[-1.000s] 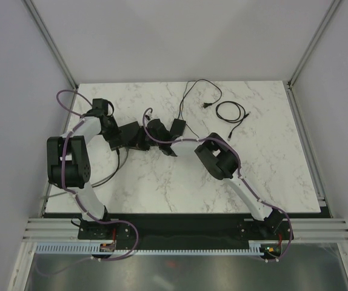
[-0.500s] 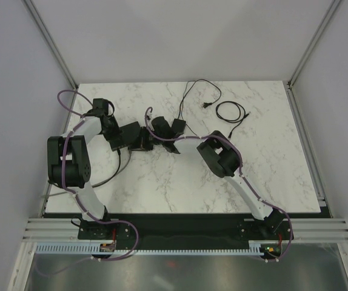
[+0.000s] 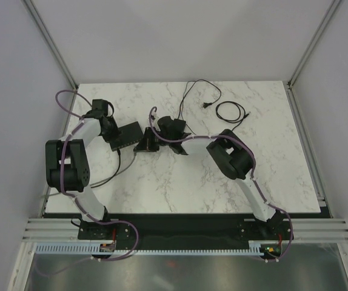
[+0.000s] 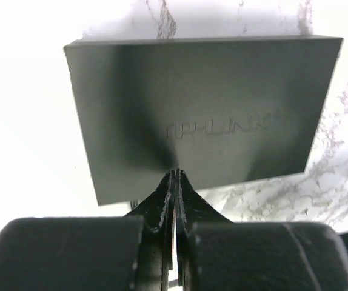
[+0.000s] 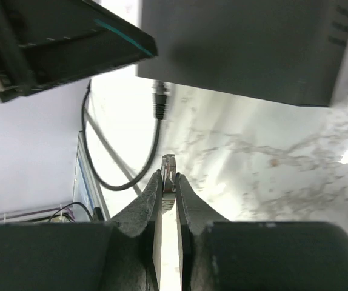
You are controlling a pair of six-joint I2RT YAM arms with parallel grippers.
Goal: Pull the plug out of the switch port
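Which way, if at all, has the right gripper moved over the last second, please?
Yes. In the top view the right gripper has drawn back rightward from the switch, toward the coiled black cable, with the plug pinched between its fingers.

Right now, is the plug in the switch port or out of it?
Out. The right wrist view shows the clear plug pinched in the right pincer, in open air, apart from the switch.

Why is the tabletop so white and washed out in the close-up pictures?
Left wrist view: the table blows out to white beside the dark switch, though its raised lettering is readable. Right wrist view: similar glare on the table; the jaws' base is soft, the plug between them sharper. Top view: even light, marble veins clear.
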